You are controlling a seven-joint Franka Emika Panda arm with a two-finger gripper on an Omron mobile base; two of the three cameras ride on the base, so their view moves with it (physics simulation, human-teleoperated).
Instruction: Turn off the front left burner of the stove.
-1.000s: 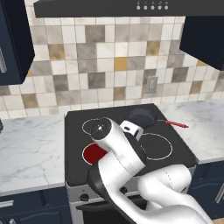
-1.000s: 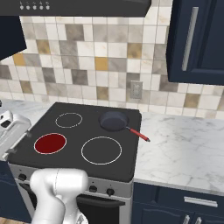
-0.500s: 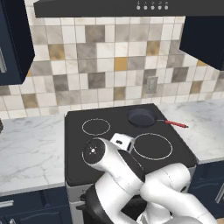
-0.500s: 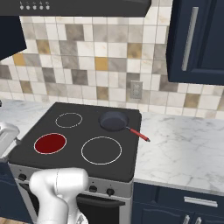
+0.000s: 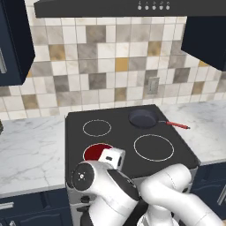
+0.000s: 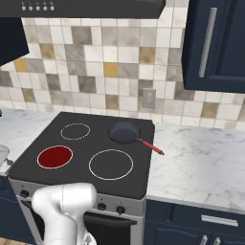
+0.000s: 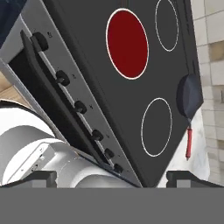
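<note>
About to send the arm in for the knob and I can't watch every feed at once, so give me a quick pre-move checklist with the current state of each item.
1. Front left burner glows red, so the job remains: ok.
2. Row of black knobs on the stove front panel in the hand view, unobstructed: ok.
3. Which knob drives that burner: cannot tell, markings too small.
4. Gripper apart from the panel, tips spread with nothing between them: ok.
5. Pan sits on the back right burner, away from the knobs: ok.
6. Gripper lined up with one knob: not ok.

A dark frying pan (image 6: pixel 124 131) with a red handle sits before the tiled backsplash (image 6: pixel 95 72).
</note>
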